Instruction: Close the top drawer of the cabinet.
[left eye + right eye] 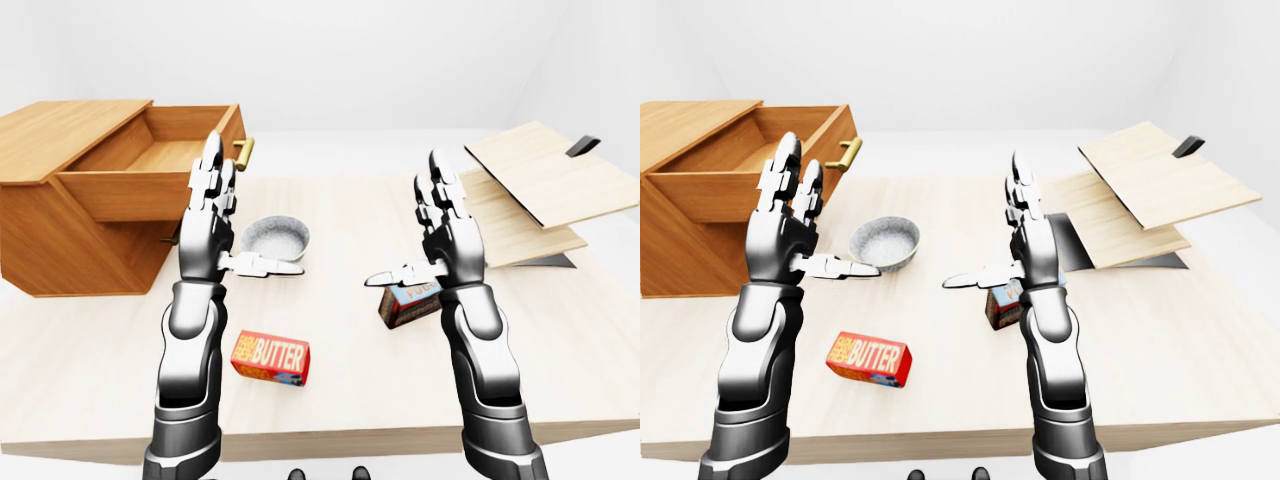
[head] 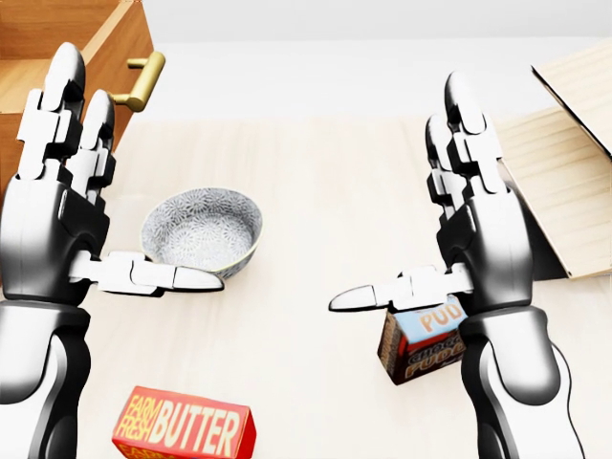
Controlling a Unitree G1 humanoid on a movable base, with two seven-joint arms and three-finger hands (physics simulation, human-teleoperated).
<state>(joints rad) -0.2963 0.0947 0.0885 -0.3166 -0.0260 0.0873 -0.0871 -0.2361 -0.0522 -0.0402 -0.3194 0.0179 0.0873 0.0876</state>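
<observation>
A wooden cabinet [image 1: 70, 230] stands at the left of the table. Its top drawer [image 1: 150, 160] is pulled out to the right, with a brass handle [image 1: 244, 151] on its front. My left hand [image 1: 215, 215] is raised with fingers spread open, in front of the drawer front and just left of the handle, apart from both. My right hand [image 1: 440, 225] is raised and open near the table's middle, holding nothing.
A grey bowl [image 1: 275, 240] sits beside my left hand. A red butter box [image 1: 270, 358] lies near the table's bottom edge. A pudding box [image 1: 408, 302] stands behind my right wrist. Wooden boards [image 1: 545, 185] are stacked at the right.
</observation>
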